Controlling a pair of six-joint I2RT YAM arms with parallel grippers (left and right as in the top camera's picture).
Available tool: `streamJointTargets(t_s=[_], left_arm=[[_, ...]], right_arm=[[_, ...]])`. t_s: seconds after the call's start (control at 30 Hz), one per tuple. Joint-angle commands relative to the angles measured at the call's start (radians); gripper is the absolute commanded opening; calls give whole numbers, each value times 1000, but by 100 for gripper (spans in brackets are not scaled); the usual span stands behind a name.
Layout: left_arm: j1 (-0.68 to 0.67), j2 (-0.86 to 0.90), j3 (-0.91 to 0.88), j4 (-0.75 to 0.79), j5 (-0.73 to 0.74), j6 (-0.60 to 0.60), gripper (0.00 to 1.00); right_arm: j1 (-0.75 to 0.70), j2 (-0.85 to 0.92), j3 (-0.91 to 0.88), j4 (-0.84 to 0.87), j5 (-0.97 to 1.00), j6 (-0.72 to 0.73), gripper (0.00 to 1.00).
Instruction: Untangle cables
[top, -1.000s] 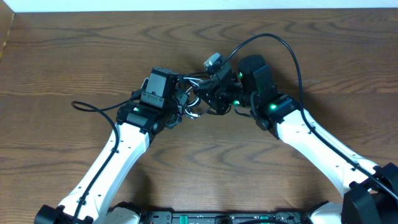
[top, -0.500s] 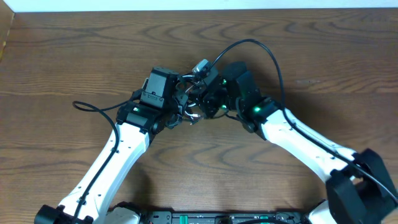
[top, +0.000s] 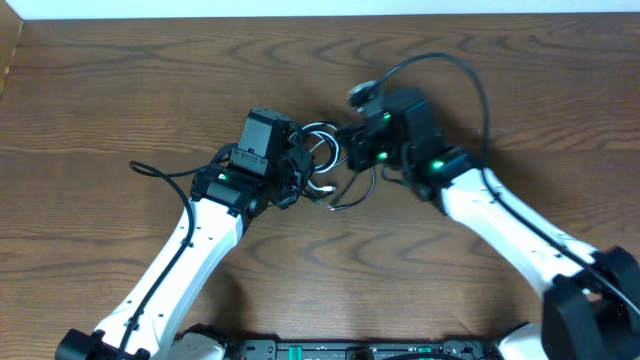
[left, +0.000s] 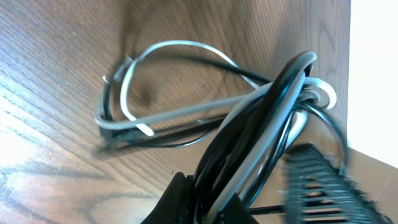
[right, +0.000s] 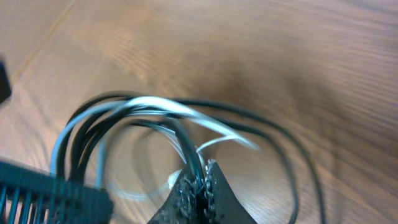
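Clenched in the left fingers (left: 177, 202): the bunched cables (left: 261, 124), black and white strands together. Nipped shut in the right fingers (right: 217, 193): one black strand of the same tangle. Strung between both arms at mid-surface (top: 120, 80), loops sagging toward the wood. Probably light, limp and a little springy, and apt to slip through a loose pinch. Better taken on a single strand clear of the knot, or near a plug. No brand, label or writing legible.
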Motion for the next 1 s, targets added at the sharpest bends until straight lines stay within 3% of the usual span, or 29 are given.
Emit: streamJointTargets(t_s=[0.0,0.13,0.23,0.3,0.33,0.37,0.43,0.57,0.8,0.9,0.97], left_arm=[[15,-9,7,-35,-61,17,7],[15,-9,7,-34,-61,17,7],[15,-9,7,-22,-61,74,7],[15,-9,7,-7,-60,128,8],[15,-9,7,-3,-60,155,7],[15,-9,7,20,-60,263,7],[15,-9,7,29,-60,378,7],[15,-9,7,34,-49,554,8],[16,-9,7,134,150,903,7],[17,-9,7,152,224,983,8],[24,-9,7,150,268,1009,7]], right_arm=[[-183,-113,14,-106,183,111,1],[-265,-122,14,-237,197,117,1],[-275,-97,14,-359,381,117,1],[-274,-90,14,-352,287,35,2],[-273,-90,14,-321,197,-24,8],[-274,-91,14,-255,22,-106,28],[-281,-91,14,-186,-117,-116,54],[-286,-90,14,-75,-339,-117,73],[-222,-84,14,-149,-368,-329,82],[-214,-70,14,-190,-343,-378,77],[-215,-57,14,-201,-307,-378,68]])
